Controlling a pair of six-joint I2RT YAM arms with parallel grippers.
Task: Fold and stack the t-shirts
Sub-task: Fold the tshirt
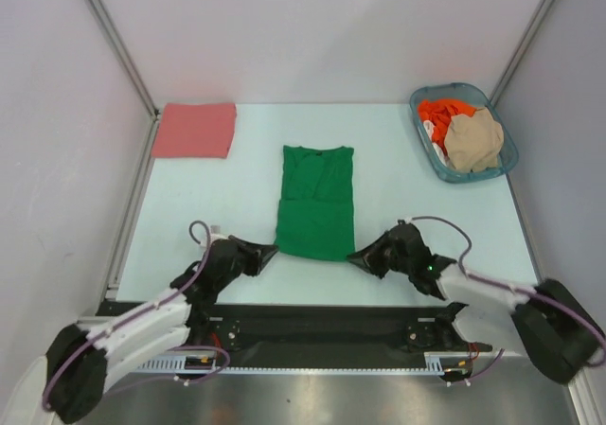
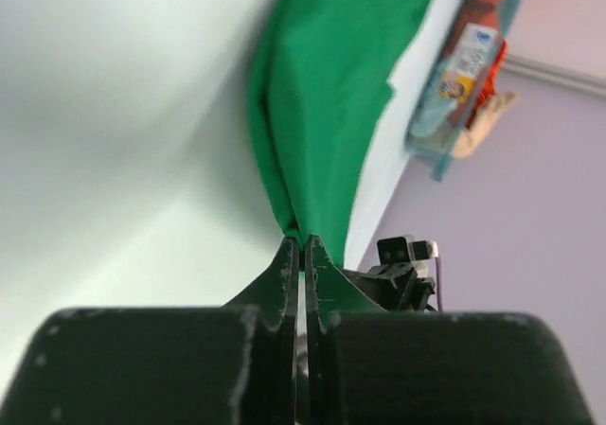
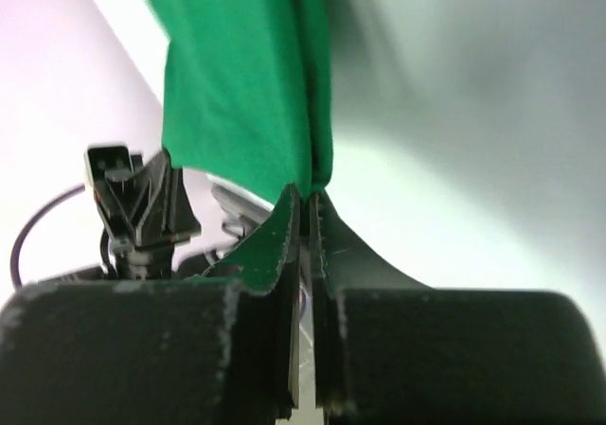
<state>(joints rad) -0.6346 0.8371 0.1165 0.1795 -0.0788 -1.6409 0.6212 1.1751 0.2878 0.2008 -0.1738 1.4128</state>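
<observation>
The green t-shirt [image 1: 315, 203] was held with its lower end off the pale table [image 1: 189, 226] at the centre of the frame. It was folded into a long panel with its neckline toward the top. The left gripper [image 1: 270, 252] was pinched closed on the shirt's lower-left corner, and the right gripper [image 1: 352, 256] on its lower-right corner. Both wrist views showed green cloth caught between nearly touching fingertips. A salmon-pink t-shirt [image 1: 195, 129] sat folded at upper left. At upper right, the blue-grey basket [image 1: 425, 139] held an orange-red t-shirt [image 1: 437, 115] and a beige t-shirt [image 1: 473, 139], both apparently crumpled.
</observation>
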